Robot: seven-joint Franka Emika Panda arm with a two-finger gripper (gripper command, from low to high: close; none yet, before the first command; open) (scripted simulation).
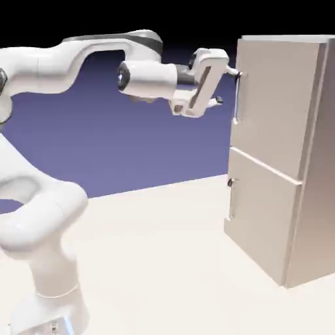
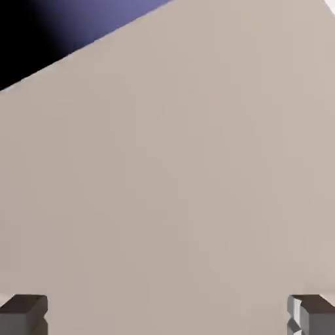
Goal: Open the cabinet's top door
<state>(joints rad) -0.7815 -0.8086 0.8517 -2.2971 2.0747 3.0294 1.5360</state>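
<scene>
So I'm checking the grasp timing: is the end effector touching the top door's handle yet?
Cannot tell. In the exterior view the end effector overlaps the top of the handle, hiding any gap. The hand view shows only beige panel between wide-open fingertips.

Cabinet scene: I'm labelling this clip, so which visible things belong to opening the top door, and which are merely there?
Belong to the job:
- cabinet
- top door
- its long handle
- hand, jaws open, close to that handle

Merely there:
- bottom door
- its shorter handle
- table
</scene>
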